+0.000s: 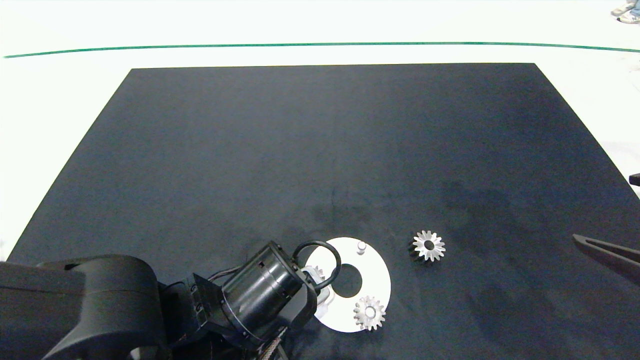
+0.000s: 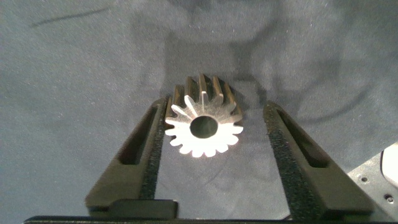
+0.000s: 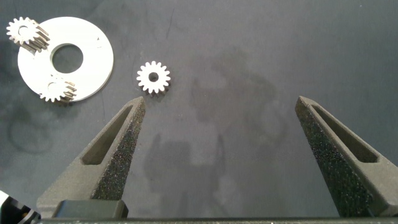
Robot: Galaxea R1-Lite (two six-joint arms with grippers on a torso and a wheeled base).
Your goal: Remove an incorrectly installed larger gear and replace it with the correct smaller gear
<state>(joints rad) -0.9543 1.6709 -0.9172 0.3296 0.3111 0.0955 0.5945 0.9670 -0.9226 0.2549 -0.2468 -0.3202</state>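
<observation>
A tall silver spur gear (image 2: pixel 202 124), seemingly the larger gear, stands upright on the dark mat between the fingers of my open left gripper (image 2: pixel 216 104); its rim is against one finger and clear of the other. In the head view my left wrist (image 1: pixel 265 290) hides that gear. The white disc (image 1: pixel 380 280) carries one gear (image 1: pixel 370 312), a second gear (image 1: pixel 315 274) half hidden by the wrist, and a bare peg (image 1: pixel 361 246). A smaller gear (image 1: pixel 428 245) lies loose on the mat right of the disc. My right gripper (image 3: pixel 221 99) hangs open and empty, well right of that gear (image 3: pixel 153 77).
The black mat (image 1: pixel 320 150) covers the table, with a white border and a green line (image 1: pixel 320 44) beyond it. A person's shoes (image 1: pixel 627 12) show at the far right corner. One finger of the right gripper (image 1: pixel 600 250) reaches in at the right edge.
</observation>
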